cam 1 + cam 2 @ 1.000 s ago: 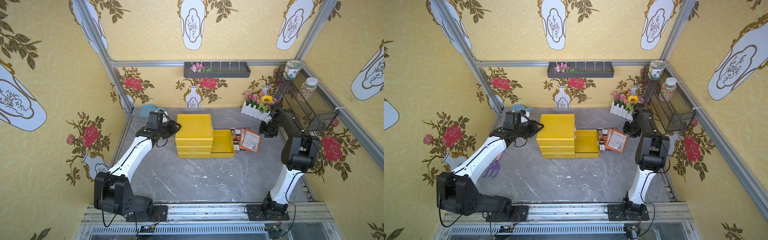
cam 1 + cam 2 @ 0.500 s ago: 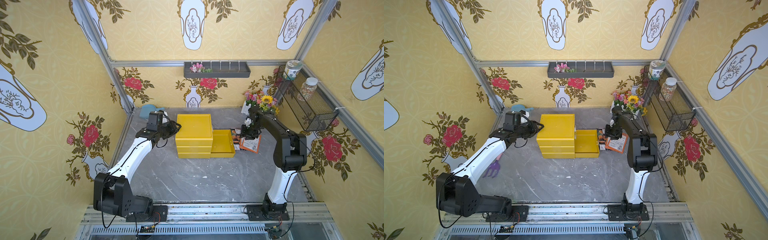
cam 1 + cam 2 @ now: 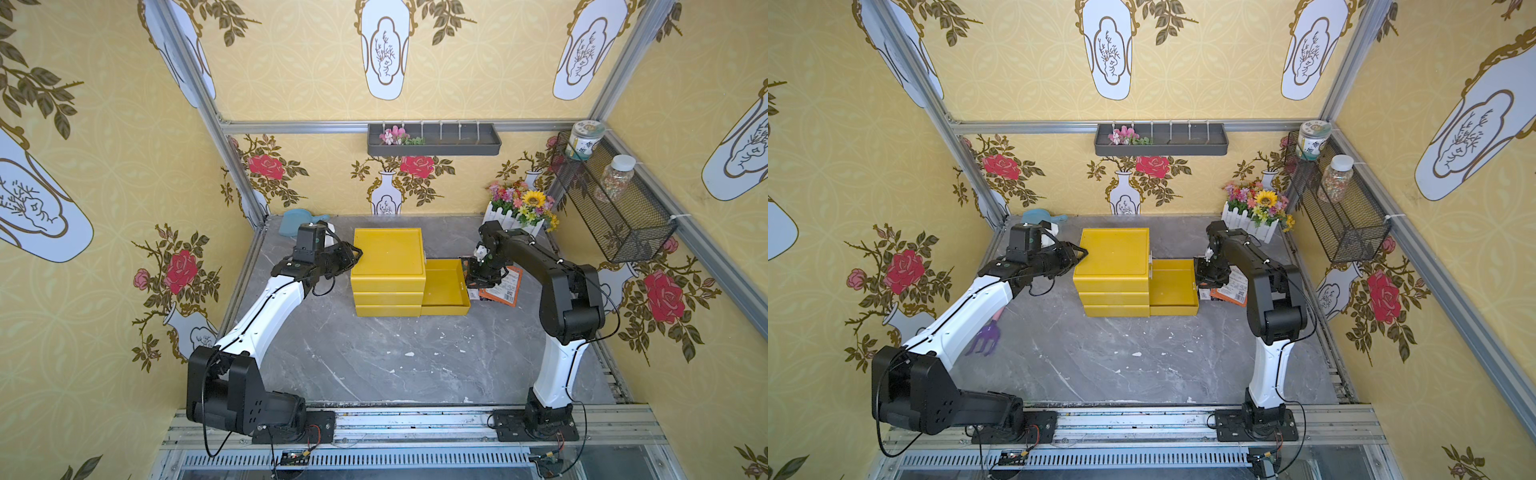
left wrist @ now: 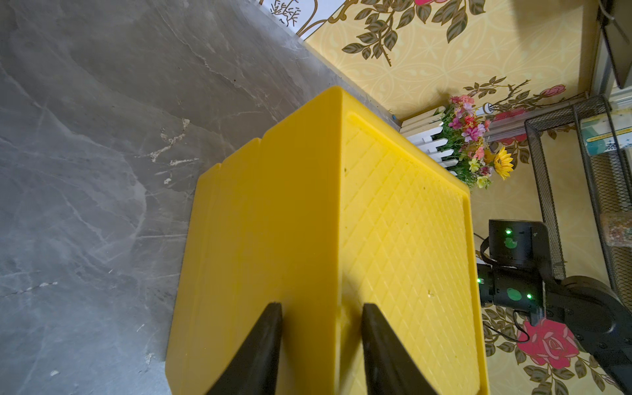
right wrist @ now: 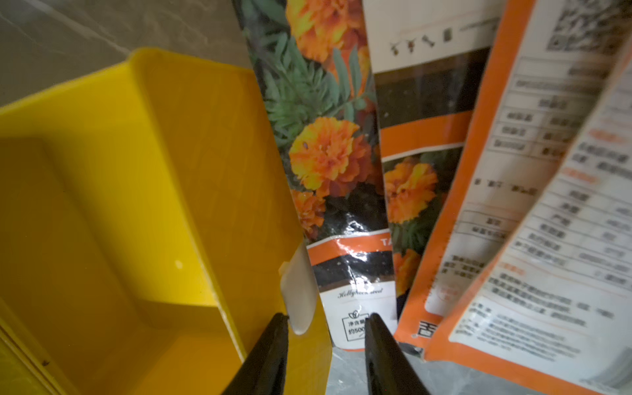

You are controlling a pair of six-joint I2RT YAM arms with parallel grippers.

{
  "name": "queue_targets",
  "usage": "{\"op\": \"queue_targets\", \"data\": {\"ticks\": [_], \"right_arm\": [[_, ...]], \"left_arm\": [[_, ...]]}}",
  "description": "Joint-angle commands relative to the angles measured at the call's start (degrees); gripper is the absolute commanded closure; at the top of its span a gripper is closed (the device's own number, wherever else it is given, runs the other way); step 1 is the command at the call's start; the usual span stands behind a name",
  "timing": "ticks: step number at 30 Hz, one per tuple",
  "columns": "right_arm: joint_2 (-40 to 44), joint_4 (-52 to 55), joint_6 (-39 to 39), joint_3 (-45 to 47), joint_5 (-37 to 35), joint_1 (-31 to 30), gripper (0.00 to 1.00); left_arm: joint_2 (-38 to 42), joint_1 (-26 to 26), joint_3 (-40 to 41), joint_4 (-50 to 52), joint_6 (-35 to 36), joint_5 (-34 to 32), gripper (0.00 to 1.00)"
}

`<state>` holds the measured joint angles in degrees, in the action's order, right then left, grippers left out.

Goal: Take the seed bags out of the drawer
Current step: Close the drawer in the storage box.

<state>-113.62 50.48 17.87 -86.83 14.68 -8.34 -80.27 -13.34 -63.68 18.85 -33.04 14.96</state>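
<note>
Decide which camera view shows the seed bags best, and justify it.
Right wrist view: the seed bags appear close up, orange flower photos and print visible. Both top views show them small, partly hidden. Left wrist view shows none.

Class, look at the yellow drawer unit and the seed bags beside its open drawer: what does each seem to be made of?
Drawer unit: likely moulded plastic, uniform opaque yellow, smooth sides, embossed diamond grid on top.
Seed bags: probably printed plastic or foil film, glossy; bright glare streaks and creases across the print.
</note>
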Motion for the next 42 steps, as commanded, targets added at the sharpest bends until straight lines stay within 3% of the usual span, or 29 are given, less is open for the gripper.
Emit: {"op": "queue_targets", "data": {"ticks": [1,17,37,42], "right_arm": [[-0.46,-1.07,1.28,0.25,0.18,-1.25,0.59],[-3.00,-3.35,5.33,-1.22,3.10,-6.11,0.59],[-5.86,-12.68,14.72,-1.60,17.22,-7.81,0.58],[-6.60,-12.74,15.63,-3.02,16.69,-8.69,0.58]], "left_arm": [[-0.59,-0.10,1.36,7.50,0.61,0.59,0.57],[-0.06,-0.10,2.11,7.54,0.52,0.44,0.57],[1.70,-0.10,3.35,7.92,0.09,-0.25,0.58],[1.77,-0.10,3.36,7.89,-0.02,-0.35,0.58]]}}
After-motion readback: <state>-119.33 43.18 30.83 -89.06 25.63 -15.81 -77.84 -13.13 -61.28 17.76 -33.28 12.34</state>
